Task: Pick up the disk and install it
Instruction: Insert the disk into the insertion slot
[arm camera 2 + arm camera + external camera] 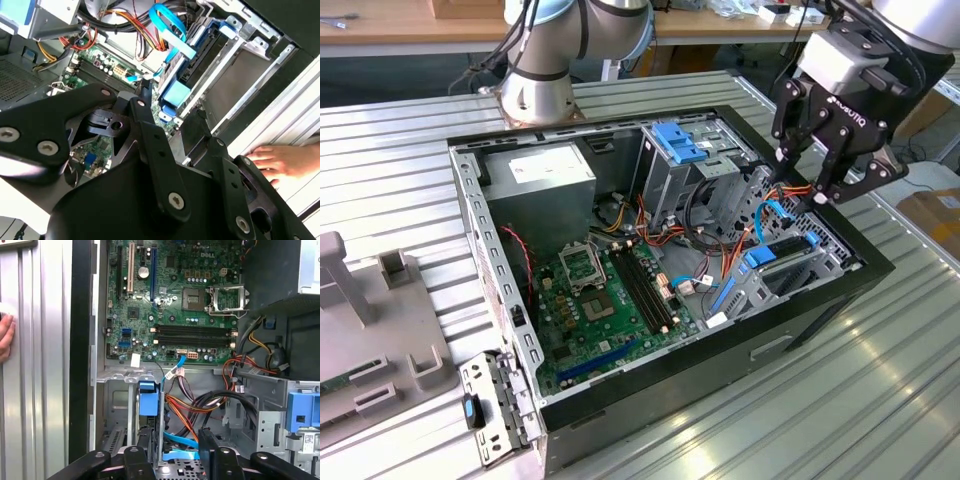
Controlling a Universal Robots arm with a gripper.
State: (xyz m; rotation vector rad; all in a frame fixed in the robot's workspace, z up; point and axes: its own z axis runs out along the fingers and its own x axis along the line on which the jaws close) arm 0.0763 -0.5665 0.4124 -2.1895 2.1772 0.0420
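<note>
The disk (760, 258) stands on edge in the drive bay at the front corner of the open computer case (820, 300), toward the exterior view's right. Its bright blue carrier (176, 95) and dark edge show between the bay's grey walls, and the blue end tab (148, 400) sits beside the cables. My gripper (803, 185) hangs just above that bay, open, with nothing between its black fingers (145, 100). In both wrist views the fingers straddle the gap over the bay and the blue data cable (177, 442).
A grey power-supply box (540, 175) and a tall cage with a blue top (675, 145) fill the case's far side, over the green motherboard (600, 290). Orange and black wires (720, 250) run near the bay. A person's hand (285, 160) rests on the ribbed table beside the case.
</note>
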